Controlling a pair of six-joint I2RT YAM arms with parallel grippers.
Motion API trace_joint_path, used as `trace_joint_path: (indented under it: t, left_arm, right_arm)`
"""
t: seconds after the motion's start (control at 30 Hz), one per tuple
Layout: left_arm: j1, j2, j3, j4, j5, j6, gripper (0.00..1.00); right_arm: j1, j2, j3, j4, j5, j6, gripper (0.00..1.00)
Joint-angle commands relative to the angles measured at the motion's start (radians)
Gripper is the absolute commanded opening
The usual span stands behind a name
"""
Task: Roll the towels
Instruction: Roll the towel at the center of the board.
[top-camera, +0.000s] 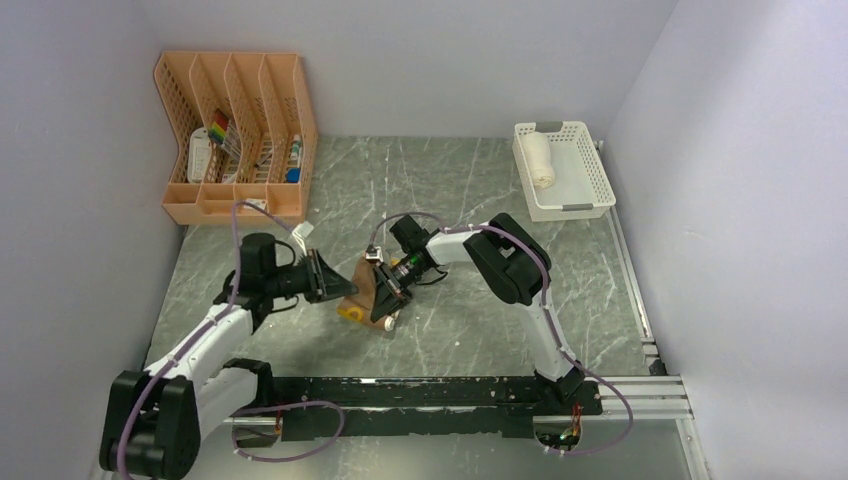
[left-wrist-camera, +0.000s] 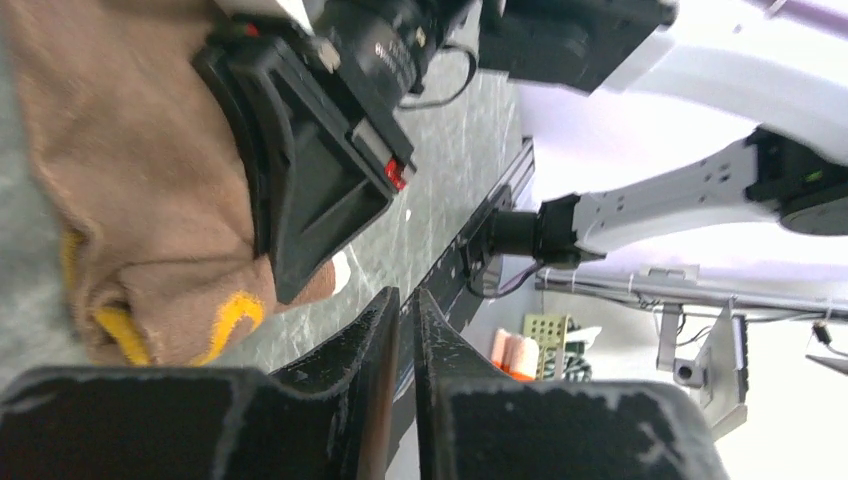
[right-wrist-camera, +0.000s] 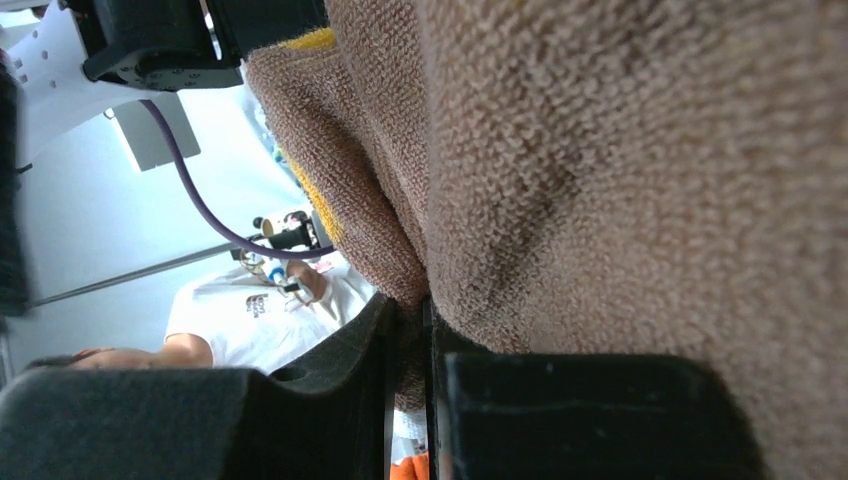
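A brown towel (top-camera: 362, 289) with mustard-yellow patterning at its lower end lies bunched at the table's middle. My right gripper (top-camera: 388, 297) is shut on a fold of the brown towel (right-wrist-camera: 600, 180), which fills the right wrist view. My left gripper (top-camera: 338, 288) is shut and empty, its tips just left of the bundle; the left wrist view shows the brown towel (left-wrist-camera: 130, 190) with its yellow edge (left-wrist-camera: 235, 315) beside my closed fingers (left-wrist-camera: 372, 340). A rolled cream-white towel (top-camera: 540, 157) lies in the white basket (top-camera: 590, 170).
An orange file organiser (top-camera: 235, 135) with small items stands at the back left. The white mesh basket sits at the back right by the wall. A black rail (top-camera: 450, 392) runs along the near edge by the arm bases.
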Motion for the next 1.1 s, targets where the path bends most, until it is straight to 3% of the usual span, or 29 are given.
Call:
trace_joint_path:
  t: [0.0, 0.33, 0.7, 0.93, 1.07]
  left_arm:
    - [-0.116, -0.013, -0.093, 0.239, -0.102, -0.16, 0.2]
    - [-0.131, 0.065, -0.267, 0.546, -0.16, -0.255, 0.13]
    - [-0.142, 0.36, -0.29, 0.811, -0.176, -0.252, 0.1]
    - [-0.142, 0.507, -0.255, 0.863, -0.204, -0.207, 0.08]
    - [-0.142, 0.623, -0.229, 0.934, -0.187, -0.207, 0.07]
  right_arm:
    - [-0.026, 0.039, 0.0, -0.035, 0.102, 0.025, 0.01]
    - [-0.046, 0.033, -0.005, -0.025, 0.083, 0.044, 0.01]
    - [-0.052, 0.041, 0.01, -0.038, 0.089, 0.048, 0.02]
    - [-0.051, 0.034, 0.024, -0.071, 0.117, 0.02, 0.13]
    - [-0.046, -0.012, 0.068, -0.147, 0.214, -0.061, 0.28]
